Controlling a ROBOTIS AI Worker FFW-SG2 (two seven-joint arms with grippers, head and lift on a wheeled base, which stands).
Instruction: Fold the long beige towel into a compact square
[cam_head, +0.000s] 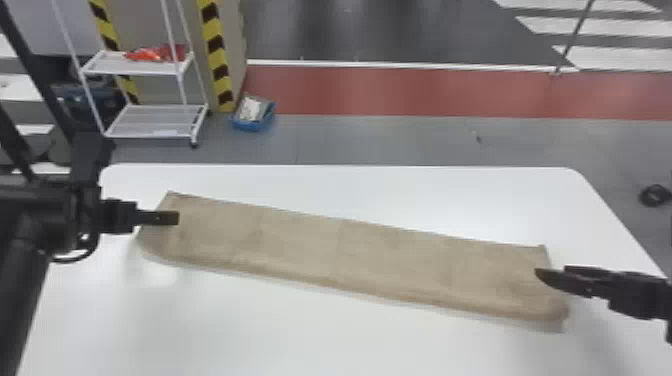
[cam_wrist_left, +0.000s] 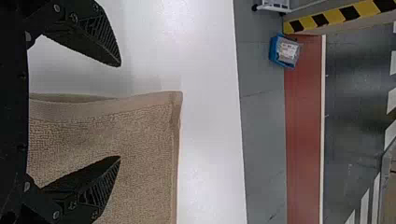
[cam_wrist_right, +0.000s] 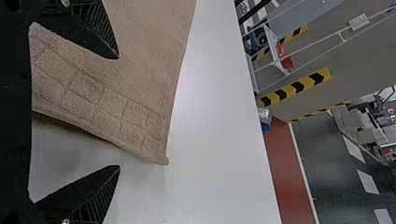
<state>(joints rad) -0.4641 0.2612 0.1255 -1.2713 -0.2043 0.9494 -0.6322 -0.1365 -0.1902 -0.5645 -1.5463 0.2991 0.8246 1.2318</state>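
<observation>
The beige towel (cam_head: 340, 250) lies in a long strip across the bench (cam_head: 325, 345), its right end nearer; the left gripper (cam_wrist_left: 120, 111) and right gripper (cam_wrist_right: 119, 112) – both spread, holding nothing – straddle its end edges. Best to slip one finger under each end, pinch all layers, then fold squarely; a shallow bite could shear them.

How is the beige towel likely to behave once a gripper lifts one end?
The towel will probably hang floppy, since its edge curves softly near the open right gripper. Its pebbly, textile-like surface suggests the fingers should grip without much slipping. Lying long and loose on the table, it would likely sag in the middle, with the far end dragging.
</observation>
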